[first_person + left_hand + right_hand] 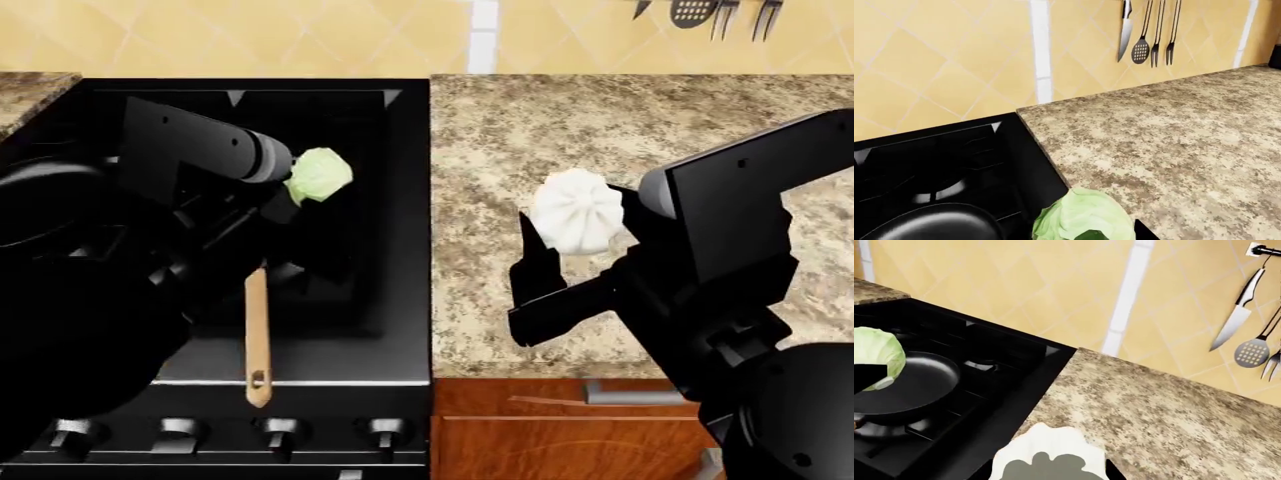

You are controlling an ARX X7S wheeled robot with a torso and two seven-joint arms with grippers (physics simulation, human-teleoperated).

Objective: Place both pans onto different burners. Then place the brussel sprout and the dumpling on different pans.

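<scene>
My left gripper [310,185] is shut on the pale-green brussel sprout [318,176] and holds it above the black stove [387,300]. The sprout also shows in the left wrist view [1084,217] and the right wrist view [877,357]. A black pan [911,385] sits on a burner below it, and its tan wooden handle [256,335] points to the stove front. My right gripper [574,225] is shut on the white pleated dumpling [577,210], also in the right wrist view [1051,457], above the counter beside the stove. The wooden-handled pan is hidden by my left arm.
A speckled granite counter [641,120] lies right of the stove. A knife [1234,315], a slotted spatula [1253,351] and forks hang on the yellow tiled wall. A back burner [981,365] is bare. Stove knobs [280,432] line the front edge.
</scene>
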